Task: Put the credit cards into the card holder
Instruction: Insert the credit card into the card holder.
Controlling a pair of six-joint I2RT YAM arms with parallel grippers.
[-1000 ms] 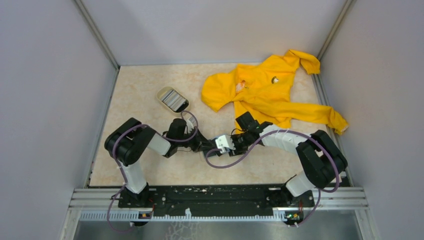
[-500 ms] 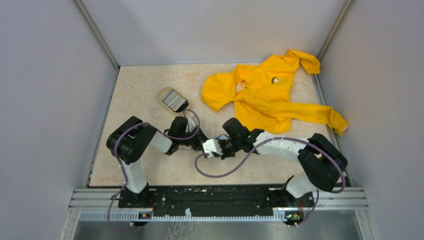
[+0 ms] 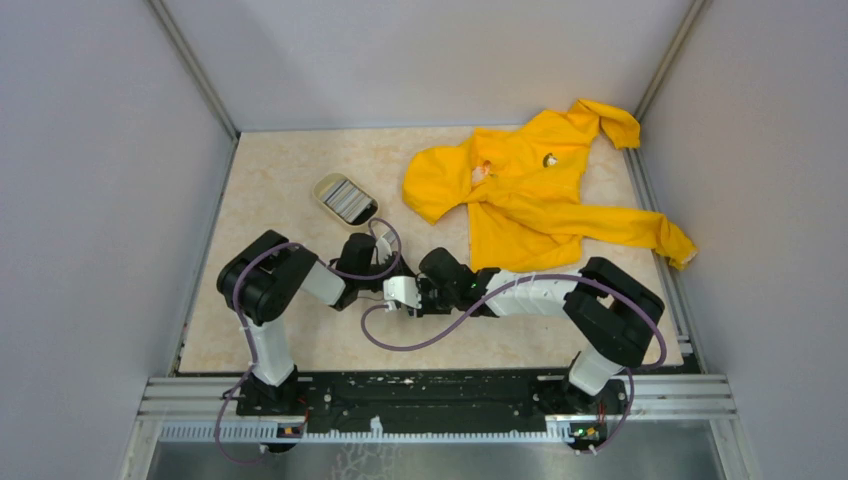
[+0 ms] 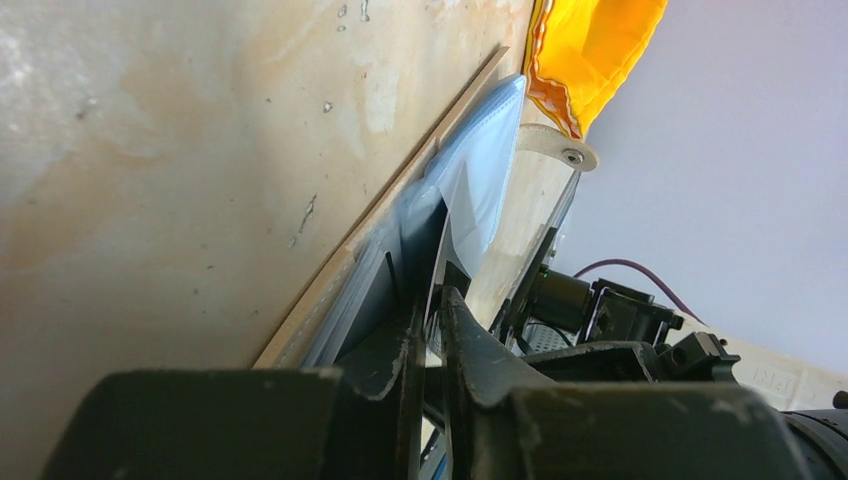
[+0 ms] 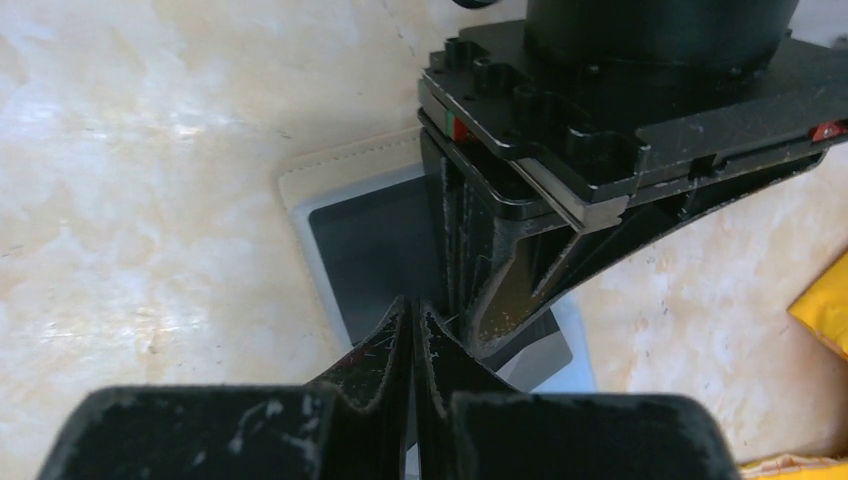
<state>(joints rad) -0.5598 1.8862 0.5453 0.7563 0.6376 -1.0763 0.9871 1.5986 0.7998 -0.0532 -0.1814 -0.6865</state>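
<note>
One beige flat card holder (image 5: pixel 340 165) is pinched by the left gripper (image 4: pixel 428 322), one dark grey thin card (image 5: pixel 370 250) apparently by the right gripper (image 5: pixel 412 322).

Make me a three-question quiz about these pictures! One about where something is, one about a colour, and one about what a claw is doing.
1. Where does the yellow jacket lie?
A) at the near left corner
B) at the far right of the table
C) hanging on the wall

2. What colour is the card on the card holder?
A) dark grey
B) red
C) green

3. How is the left claw?
A) wide open
B) shut on the card holder's clear flap
C) out of view

Answers:
1 B, because the top view shows it spread over the far right corner.
2 A, because the right wrist view shows a dark grey card lying on the holder.
3 B, because the left wrist view shows its fingers pinching the thin flap.
</note>
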